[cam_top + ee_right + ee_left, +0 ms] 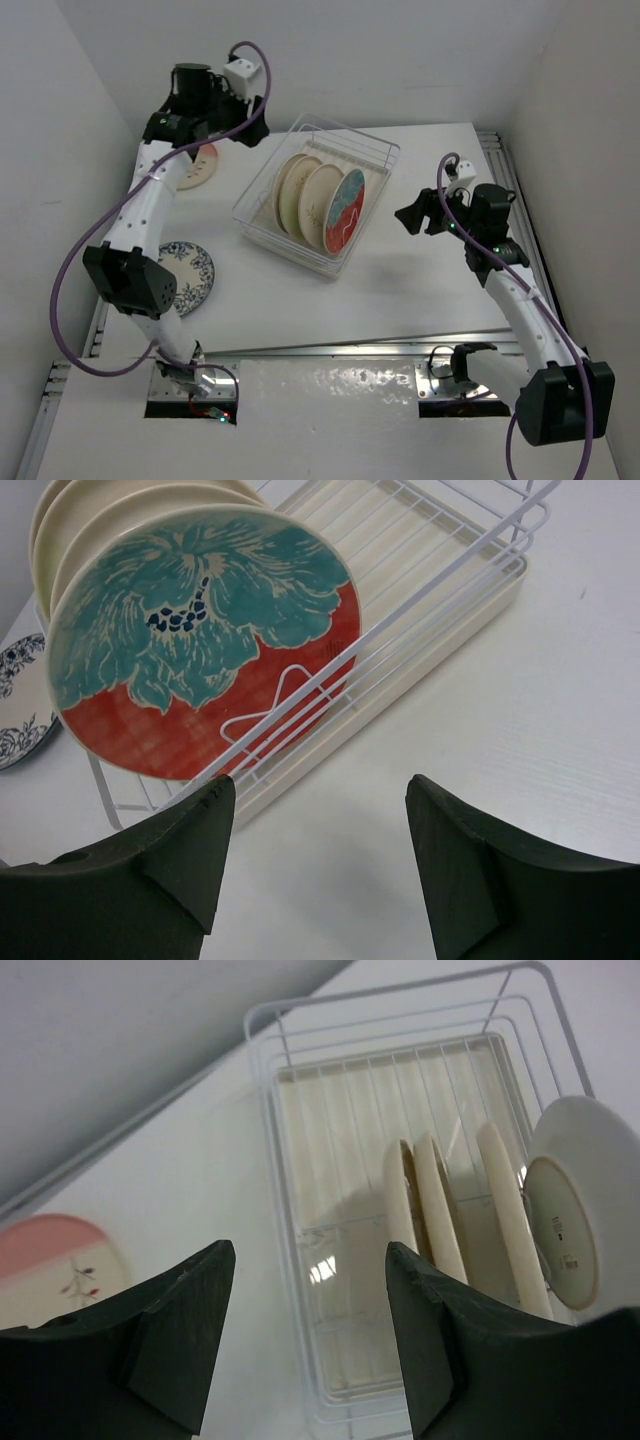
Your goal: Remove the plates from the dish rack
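Four plates on edge in the rack; both hands empty.
Red-and-teal plate is outermost, glossy face toward the right hand, just ahead of its spread fingers; that arm is nearer. Left hand, also spread, sees cream rims edge-on, further ahead.

rack far end free, plates fill part of rest

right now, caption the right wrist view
Open right claw facing a round red-and-teal plate upright in the white wire dish rack
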Controlling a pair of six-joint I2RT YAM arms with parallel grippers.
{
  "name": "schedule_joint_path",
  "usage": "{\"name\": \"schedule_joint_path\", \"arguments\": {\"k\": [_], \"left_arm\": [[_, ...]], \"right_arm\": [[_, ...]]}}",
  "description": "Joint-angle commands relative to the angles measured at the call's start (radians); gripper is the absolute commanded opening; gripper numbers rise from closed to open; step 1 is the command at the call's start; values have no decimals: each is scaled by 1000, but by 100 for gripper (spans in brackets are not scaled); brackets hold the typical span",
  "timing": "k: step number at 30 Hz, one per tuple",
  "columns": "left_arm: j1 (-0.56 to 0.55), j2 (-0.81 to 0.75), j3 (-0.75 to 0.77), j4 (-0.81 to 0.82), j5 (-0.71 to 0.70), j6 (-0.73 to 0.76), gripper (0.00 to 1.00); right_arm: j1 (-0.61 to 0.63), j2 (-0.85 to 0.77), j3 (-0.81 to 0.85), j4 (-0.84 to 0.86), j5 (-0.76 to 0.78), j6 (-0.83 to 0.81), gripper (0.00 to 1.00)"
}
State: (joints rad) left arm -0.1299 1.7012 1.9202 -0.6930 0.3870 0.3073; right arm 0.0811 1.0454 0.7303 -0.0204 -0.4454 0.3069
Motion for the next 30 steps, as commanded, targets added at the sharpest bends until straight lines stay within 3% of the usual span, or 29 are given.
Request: {"name": "schedule_joint_path", "arguments": {"k": [1,12,18,25,30], "left_arm": [[-58,75,36,-66,-126,-51,60],[-154,107,-27,-82,-139,-47,53],[-163,86,-38,-88,-142,-39,52],[-169,37,57,-97,-166,-16,50],[-177,22,-19,-128,-152,-8,50]], "right_arm": [[6,-56,-25,-12,22,-3,68],[6,-67,-89,-19,117,115,64],[6,-15,-107,51,71,231,65],[6,-24,-109,24,93,179,64],[6,-25,-114,23,97,172,64]]}}
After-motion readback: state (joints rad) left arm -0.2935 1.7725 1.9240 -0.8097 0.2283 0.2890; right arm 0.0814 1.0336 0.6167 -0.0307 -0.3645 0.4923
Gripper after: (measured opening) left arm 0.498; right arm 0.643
